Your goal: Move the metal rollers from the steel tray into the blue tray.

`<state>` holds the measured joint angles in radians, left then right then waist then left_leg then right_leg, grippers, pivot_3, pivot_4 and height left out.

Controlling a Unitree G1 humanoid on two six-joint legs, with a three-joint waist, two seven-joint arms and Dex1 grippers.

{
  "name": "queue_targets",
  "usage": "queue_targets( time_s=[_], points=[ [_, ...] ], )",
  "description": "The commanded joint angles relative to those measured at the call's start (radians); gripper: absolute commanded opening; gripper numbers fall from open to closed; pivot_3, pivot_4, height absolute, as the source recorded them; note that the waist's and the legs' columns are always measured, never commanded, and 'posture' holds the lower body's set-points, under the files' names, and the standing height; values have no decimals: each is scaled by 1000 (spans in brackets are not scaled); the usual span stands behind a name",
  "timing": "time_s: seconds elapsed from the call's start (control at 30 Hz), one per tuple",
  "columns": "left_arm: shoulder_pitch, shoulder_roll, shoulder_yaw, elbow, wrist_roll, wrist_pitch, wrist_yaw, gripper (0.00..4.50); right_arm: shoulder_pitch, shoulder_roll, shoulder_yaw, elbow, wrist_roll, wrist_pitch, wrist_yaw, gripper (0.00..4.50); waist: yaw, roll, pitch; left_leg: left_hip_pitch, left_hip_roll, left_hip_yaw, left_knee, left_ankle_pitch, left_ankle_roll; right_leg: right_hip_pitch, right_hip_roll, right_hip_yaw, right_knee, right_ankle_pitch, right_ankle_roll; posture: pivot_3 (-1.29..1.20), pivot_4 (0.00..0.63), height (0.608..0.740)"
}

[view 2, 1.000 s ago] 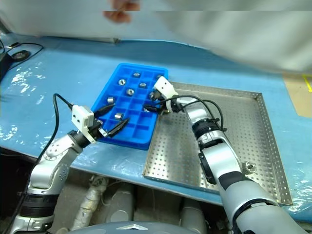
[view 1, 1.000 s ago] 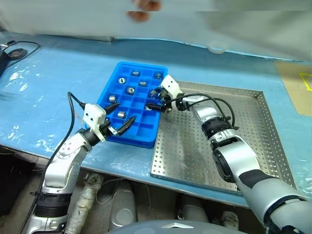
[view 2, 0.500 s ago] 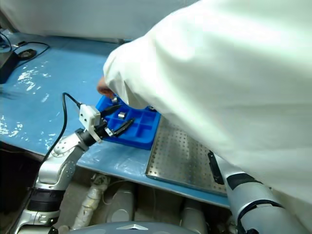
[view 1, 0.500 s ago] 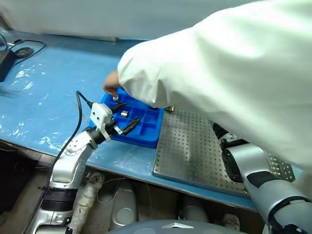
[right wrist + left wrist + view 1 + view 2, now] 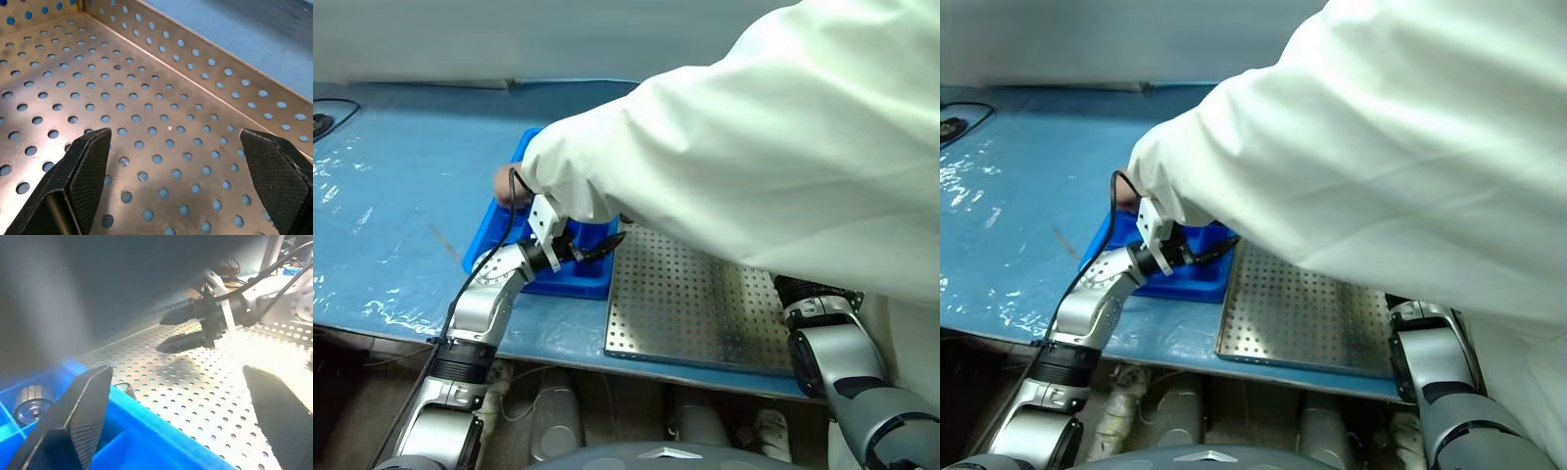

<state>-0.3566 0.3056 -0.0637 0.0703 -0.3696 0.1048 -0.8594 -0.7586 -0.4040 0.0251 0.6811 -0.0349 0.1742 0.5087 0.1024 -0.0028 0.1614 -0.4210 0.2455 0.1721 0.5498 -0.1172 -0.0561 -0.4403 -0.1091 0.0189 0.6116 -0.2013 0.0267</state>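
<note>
Rollers mostly hidden: a person's white sleeve (image 5: 754, 147) covers my blue tray (image 5: 570, 279). One roller (image 5: 30, 402) sits in a compartment. Both grippers gape empty, left (image 5: 178, 421) over the blue tray's edge, right (image 5: 188, 164) over the bare steel tray (image 5: 146, 88); I judge transfer nearly done.

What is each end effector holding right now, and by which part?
Nothing. The left end effector is open over the blue tray's edge; the right end effector is open above the steel tray.

Blue-covered bench (image 5: 401, 186) w/ steel tray (image 5: 695, 304) & blue tray (image 5: 568, 282)
</note>
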Motion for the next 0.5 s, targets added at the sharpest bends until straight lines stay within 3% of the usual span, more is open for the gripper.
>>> queue_targets(
  time_s=[0.03,0.5],
  points=[
    [-33,-10,-13,16,8,-36,-28,4481,23,-28,-31,-102,17,27,-10,4406,-1,0,0,1,0,0,0,0,0,1,0,0,0,0,0,11,150,740],
    [-57,-35,-12,55,17,-60,-47,4481,48,-46,-44,-163,19,50,-16,4406,-11,0,0,1,0,2,1,-1,2,0,0,2,0,0,0,-23,150,740]
  ],
)
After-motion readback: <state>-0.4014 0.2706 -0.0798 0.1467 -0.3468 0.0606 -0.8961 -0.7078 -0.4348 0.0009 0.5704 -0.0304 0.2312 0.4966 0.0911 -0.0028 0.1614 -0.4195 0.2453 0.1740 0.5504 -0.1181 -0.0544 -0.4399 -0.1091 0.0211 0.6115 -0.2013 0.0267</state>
